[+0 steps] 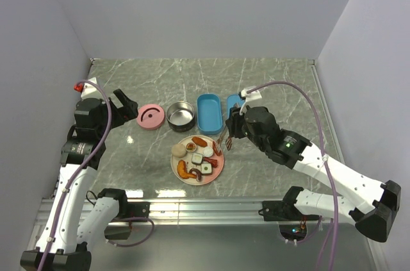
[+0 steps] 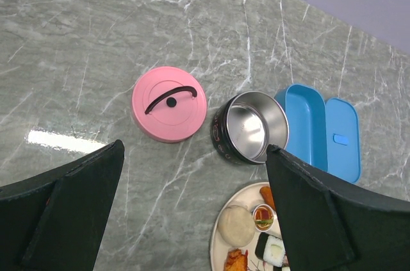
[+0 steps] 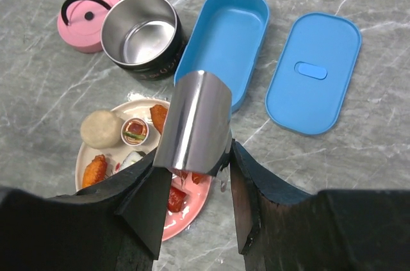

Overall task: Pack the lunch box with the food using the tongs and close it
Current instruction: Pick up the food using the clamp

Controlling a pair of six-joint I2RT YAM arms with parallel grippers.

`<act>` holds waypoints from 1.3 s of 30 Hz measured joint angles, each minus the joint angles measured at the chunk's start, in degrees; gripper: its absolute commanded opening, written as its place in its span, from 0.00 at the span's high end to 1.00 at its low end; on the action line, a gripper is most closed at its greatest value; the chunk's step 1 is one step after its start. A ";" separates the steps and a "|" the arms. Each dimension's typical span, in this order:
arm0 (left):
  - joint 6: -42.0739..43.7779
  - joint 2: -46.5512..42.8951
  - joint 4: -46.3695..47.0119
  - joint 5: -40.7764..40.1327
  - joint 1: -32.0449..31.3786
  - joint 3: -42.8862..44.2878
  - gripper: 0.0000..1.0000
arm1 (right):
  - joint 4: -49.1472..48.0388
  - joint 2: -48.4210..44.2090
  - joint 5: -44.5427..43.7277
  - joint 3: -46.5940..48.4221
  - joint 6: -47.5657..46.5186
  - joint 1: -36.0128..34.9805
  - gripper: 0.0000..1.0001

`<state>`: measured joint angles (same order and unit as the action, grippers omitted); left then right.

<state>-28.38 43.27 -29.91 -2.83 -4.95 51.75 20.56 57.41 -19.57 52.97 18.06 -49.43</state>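
Here, the silver tongs (image 3: 195, 123) are clamped between the fingers of my right claw (image 3: 198, 181), angled down toward the right edge of a pink plate (image 3: 82, 167). The food (image 1: 197, 157) lies on that plate: shrimp, sausages, sushi squares and a bun. Just behind it stand an open blue lunch box (image 3: 224, 40), with its blue cover (image 3: 314, 72) flat to the right, a steel bowl (image 3: 141, 31) and a round pink lid (image 3: 86, 18). My left claw (image 2: 194, 156) hangs near the pink lid with its fingers wide apart, holding nothing.
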 measured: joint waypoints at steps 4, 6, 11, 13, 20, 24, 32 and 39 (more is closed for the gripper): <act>0.02 0.11 0.02 0.00 0.00 0.00 0.01 | -0.44 0.04 -0.57 -1.11 0.02 -0.83 0.54; 0.02 0.11 0.02 0.00 0.00 0.00 0.01 | -0.81 0.04 -0.66 -1.84 0.02 -0.96 0.54; 0.04 0.39 0.04 0.00 0.00 0.00 0.00 | -1.31 0.50 -0.72 -2.01 -0.20 -1.09 0.54; 0.04 0.74 0.07 0.00 0.00 0.00 0.00 | -1.81 0.90 -0.74 -2.01 -0.39 -1.25 0.54; 0.09 1.01 0.09 -0.02 0.00 0.00 0.01 | -3.48 2.34 -0.70 -2.01 -1.03 -1.73 0.54; 0.13 1.20 0.09 -0.04 0.00 0.00 0.01 | -4.22 3.93 -0.55 -2.01 -1.44 -2.03 0.55; 0.20 1.20 0.09 -0.26 0.00 0.00 0.01 | -4.98 5.79 -0.35 -2.84 -1.86 -3.17 0.62; 0.20 1.22 0.09 -0.28 0.00 0.00 0.01 | -5.33 5.92 -1.07 -2.86 -2.84 -3.85 0.71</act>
<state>-28.18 44.49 -29.82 -3.11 -4.95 51.75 15.22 63.33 -20.64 50.11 15.22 -53.28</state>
